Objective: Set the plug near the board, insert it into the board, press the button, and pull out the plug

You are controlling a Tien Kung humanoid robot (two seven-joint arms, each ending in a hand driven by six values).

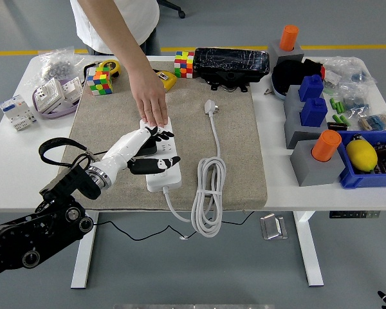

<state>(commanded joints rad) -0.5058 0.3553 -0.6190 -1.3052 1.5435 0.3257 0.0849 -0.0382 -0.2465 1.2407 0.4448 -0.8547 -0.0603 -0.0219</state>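
Observation:
A white power strip lies on the beige mat, its length running away from me. My left hand, white with black fingertips, is over the middle of the strip and is shut on a black plug, which it holds at the strip's sockets. The fingers hide whether the pins are in. A person's hand presses flat on the strip's far end. A tiny black tip shows at the bottom right corner; I cannot tell what it is.
The strip's own white cable lies coiled to its right, ending in a white plug. Rubik's cubes and a black case stand at the back. Grey blocks with orange and blue caps and a blue bin are at right.

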